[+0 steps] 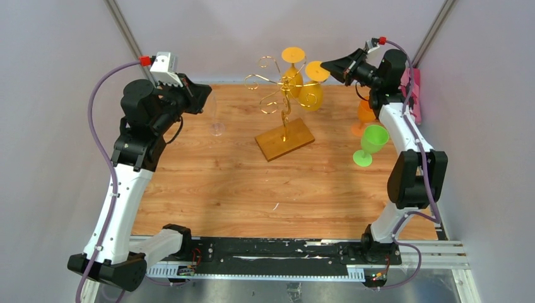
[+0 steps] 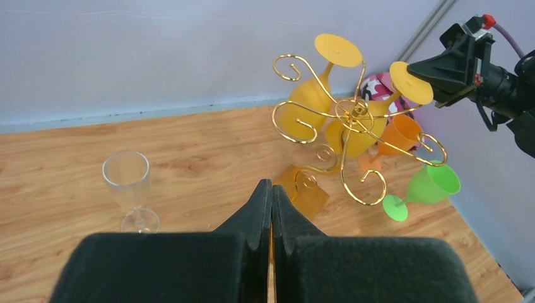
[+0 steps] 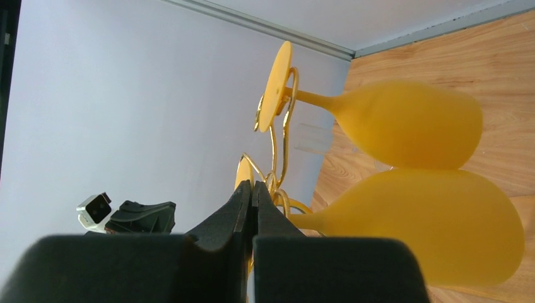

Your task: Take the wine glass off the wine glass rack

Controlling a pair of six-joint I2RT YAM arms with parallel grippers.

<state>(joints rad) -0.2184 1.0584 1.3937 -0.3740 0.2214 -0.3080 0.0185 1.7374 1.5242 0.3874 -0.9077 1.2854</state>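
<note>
The wine glass rack (image 2: 356,112) is being shown toward the far middle of the wooden table (image 1: 221,189), with its amber wooden base (image 1: 285,140) lying flat on the boards. A yellow wine glass (image 1: 311,96) and a second yellow wine glass (image 1: 292,81) are being carried upside down in the rack's curled gold arms, feet uppermost and bowls hanging close beside the central stem, the second just behind and to the left of the first. The right gripper (image 3: 252,186) is being held raised at the rack's right side. Its jaws are being pressed together with no gap showing. Its tips are being brought against the rim of the yellow wine glass's foot, though whether that rim is being pinched cannot be told. The left gripper (image 2: 271,189) is being held aloft well to the left of the rack, clenched on nothing and pointed toward the stand. A clear wine glass (image 2: 129,183) is being seen upright on the table between the left gripper and the rack. A green goblet (image 1: 372,142) and an orange goblet (image 1: 364,113) are being seen near the table's right edge beside the right arm, the orange one partly hidden by it. A pink patterned object (image 1: 414,88) is being glimpsed behind that arm at the right wall.
</note>
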